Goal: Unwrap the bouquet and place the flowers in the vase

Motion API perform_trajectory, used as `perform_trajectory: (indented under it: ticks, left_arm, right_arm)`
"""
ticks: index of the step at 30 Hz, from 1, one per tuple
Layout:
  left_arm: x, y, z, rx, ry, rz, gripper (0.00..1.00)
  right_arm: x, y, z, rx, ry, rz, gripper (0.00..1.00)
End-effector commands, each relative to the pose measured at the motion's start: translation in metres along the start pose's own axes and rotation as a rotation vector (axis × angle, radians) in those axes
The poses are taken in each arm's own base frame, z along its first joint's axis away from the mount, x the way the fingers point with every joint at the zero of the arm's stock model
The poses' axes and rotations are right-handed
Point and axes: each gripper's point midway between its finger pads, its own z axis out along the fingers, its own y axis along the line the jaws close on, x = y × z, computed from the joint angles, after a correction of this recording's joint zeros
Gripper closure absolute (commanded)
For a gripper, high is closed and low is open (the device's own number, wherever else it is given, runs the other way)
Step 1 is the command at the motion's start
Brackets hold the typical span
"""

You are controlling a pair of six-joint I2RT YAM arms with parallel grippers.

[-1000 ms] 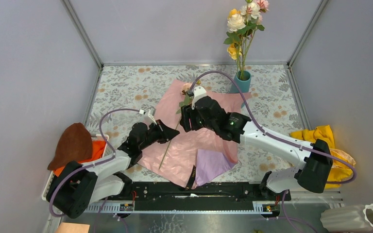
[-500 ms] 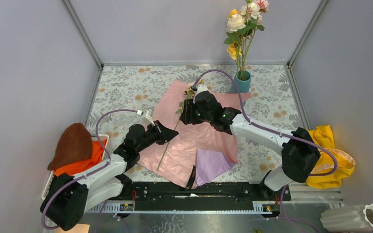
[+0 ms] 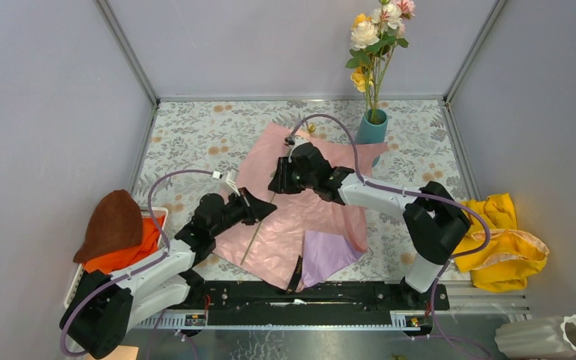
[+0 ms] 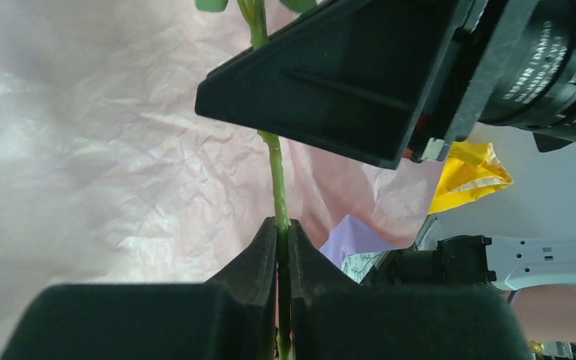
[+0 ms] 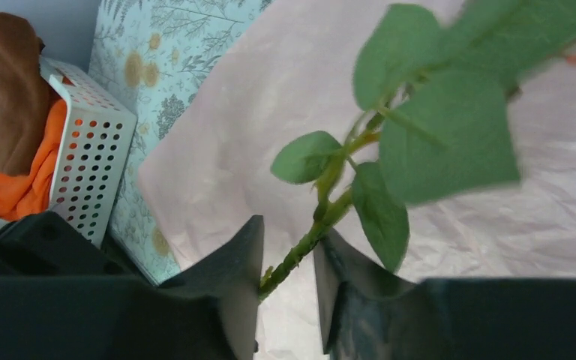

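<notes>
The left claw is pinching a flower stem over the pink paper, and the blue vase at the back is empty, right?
Not quite: the vase is not empty. The top view shows several flowers standing in it. The left gripper does pinch a stem over the pink paper.

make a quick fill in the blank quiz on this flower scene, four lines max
1. The left fingers are shut on a green ___.
2. The right fingers sit on either side of that same stem, close to its green ___.
3. The teal vase already holds several ___.
4. The white basket holds an orange cloth and a ___ one.

Missing words: stem; leaves; flowers; brown
</notes>
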Motion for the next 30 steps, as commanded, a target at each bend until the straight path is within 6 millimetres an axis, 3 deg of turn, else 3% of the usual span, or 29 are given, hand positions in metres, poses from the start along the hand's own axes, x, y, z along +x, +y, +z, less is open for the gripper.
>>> perform_trajectory:
  ticks: [1, 4, 11, 19, 22, 30]
  left_arm:
    - [-0.004, -0.011, -0.002, 0.037, -0.023, 0.016, 1.0]
    - [-0.001, -0.012, -0.002, 0.033, -0.017, 0.014, 1.0]
    - [0.003, -0.014, -0.001, 0.02, 0.011, 0.024, 0.91]
    - [-0.017, -0.037, -0.015, 0.029, -0.035, 0.03, 0.46]
    - [-0.034, -0.046, -0.022, 0.024, -0.1, 0.033, 0.4]
    - [-0.074, -0.073, -0.021, 0.071, -0.239, 0.074, 0.35]
  right_arm:
    - [-0.009, 0.01, 0.009, -0.061, -0.026, 0.0, 0.74]
    - [-0.009, 0.011, 0.011, -0.072, -0.025, -0.006, 0.87]
    - [-0.025, 0.013, -0.005, -0.051, -0.085, -0.057, 0.96]
    - [-0.041, -0.002, -0.047, 0.042, -0.182, -0.141, 1.0]
    - [-0.038, 0.0, -0.062, 0.013, -0.195, -0.171, 1.0]
    - [0.008, 0.036, -0.087, -0.285, -0.093, -0.249, 1.0]
